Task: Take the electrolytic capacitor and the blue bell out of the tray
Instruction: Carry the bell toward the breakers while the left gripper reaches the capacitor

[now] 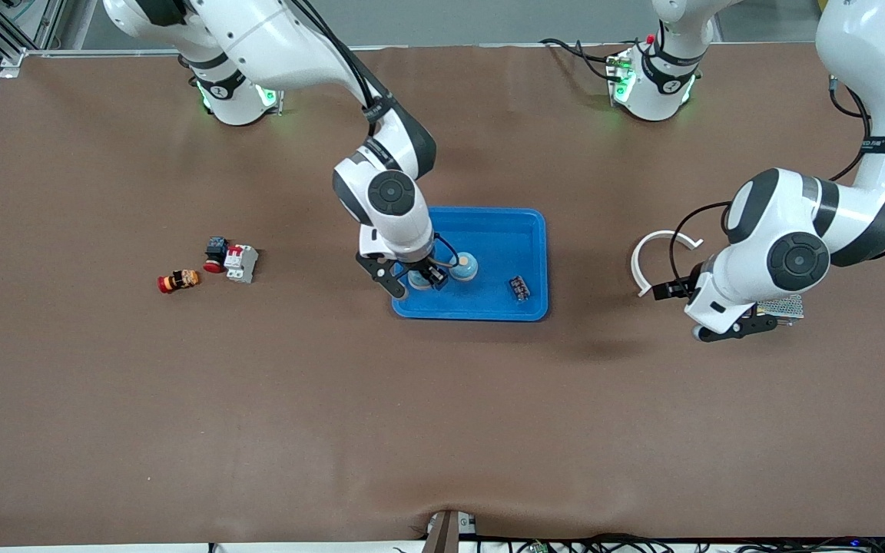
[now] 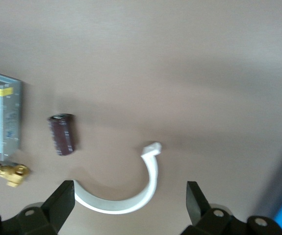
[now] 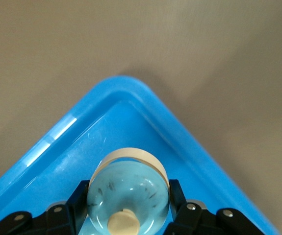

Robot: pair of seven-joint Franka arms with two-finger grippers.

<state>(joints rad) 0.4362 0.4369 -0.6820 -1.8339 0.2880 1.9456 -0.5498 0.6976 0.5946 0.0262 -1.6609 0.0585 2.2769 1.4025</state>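
The brown worktop [image 1: 442, 430] fills the front view, with the blue tray [image 1: 523, 230] at centre frame. The right arm reaches into the tray's lower left corner, and the right pincer [image 1: 421, 278] is clamped on a pale blue bell [image 3: 128, 193] with a cream rim; a second bell [image 1: 465, 266] sits just beside it, and a small dark part [image 1: 519, 287] lies in the tray's lower right.

At the frame's right, the left pincer [image 2: 130, 203] hangs with its fingers wide apart over a white curved clip [image 2: 126, 193]. The electrolytic capacitor [image 2: 62, 134], a dark maroon cylinder, lies on the worktop outside the tray, near a metal box [image 2: 2, 115].

The bell's smooth dome could slip from the grip on lifting, or the neighbouring bell could get nudged. In the front view the right arm's wrist hides most of the held bell, and the left arm covers the capacitor.
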